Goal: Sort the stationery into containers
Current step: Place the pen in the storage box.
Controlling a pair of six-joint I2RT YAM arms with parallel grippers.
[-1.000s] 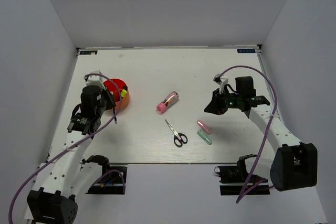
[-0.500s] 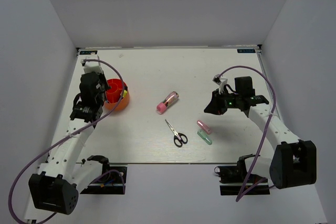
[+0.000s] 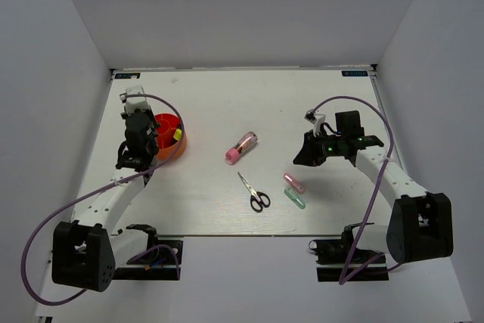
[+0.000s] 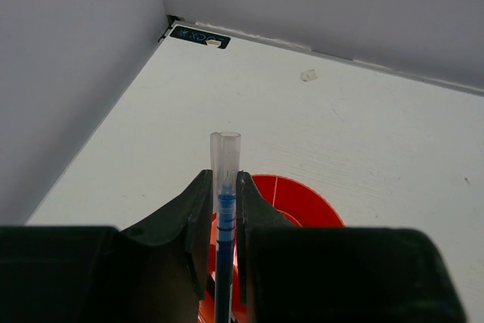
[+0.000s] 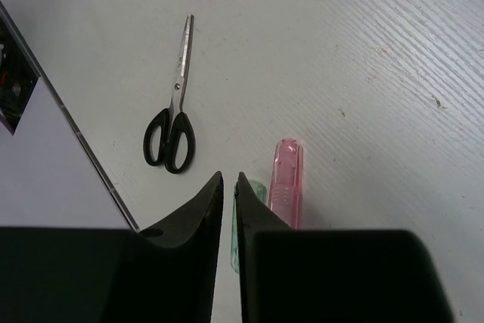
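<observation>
Pen point(image 4: 225, 153) hangs clenched in left jaws beside red pot point(image 4: 306, 209); we judge lowering and releasing comes next; right jaws closed, empty.

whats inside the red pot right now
A yellow cap shows near the red pot's rim, and the left wrist view shows a divider. The left fingers, shut on a clear pen, cover the rest.

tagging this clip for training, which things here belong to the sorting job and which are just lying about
Job: pot, pen, highlighter, pink tube, scissors, pink capsule, green capsule.
Lying about: corner label, white scrap, purple cable.
</observation>
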